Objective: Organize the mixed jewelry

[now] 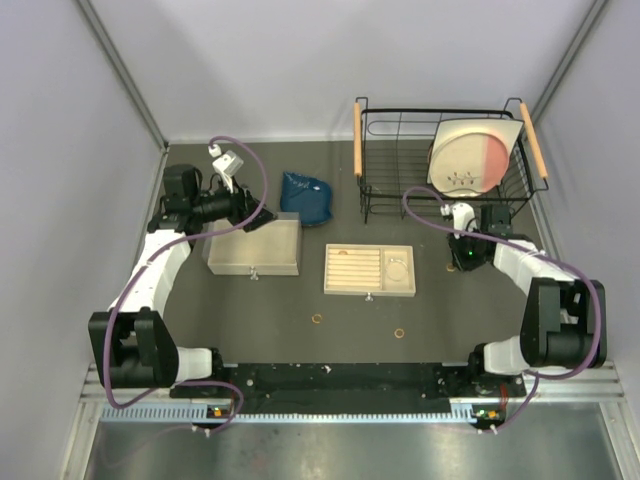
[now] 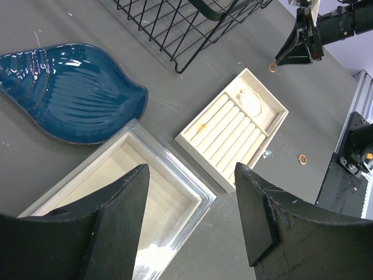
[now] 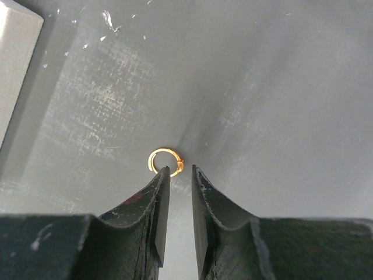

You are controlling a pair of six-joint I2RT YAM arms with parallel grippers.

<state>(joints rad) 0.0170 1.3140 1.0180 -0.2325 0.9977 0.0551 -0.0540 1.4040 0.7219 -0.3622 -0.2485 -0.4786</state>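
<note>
A tiny gold ring (image 3: 165, 161) lies on the dark table at the tips of my right gripper (image 3: 180, 169). The jaws stand a narrow gap apart with nothing between them, and the left fingertip (image 3: 164, 174) overlaps the ring's near edge. In the top view the right gripper (image 1: 455, 262) is low, right of the slotted tray (image 1: 369, 288). Two more gold rings (image 1: 317, 319) (image 1: 399, 332) lie in front of the tray. The tray holds a gold ring (image 2: 202, 125) and a thin silver hoop (image 2: 250, 99). My left gripper (image 2: 192, 169) is open and empty above a clear plastic box (image 1: 253, 250).
A blue leaf-shaped dish (image 2: 70, 87) lies behind the box. A black wire rack (image 1: 440, 160) holding a plate stands at the back right, close behind the right arm. Grey walls close in on both sides.
</note>
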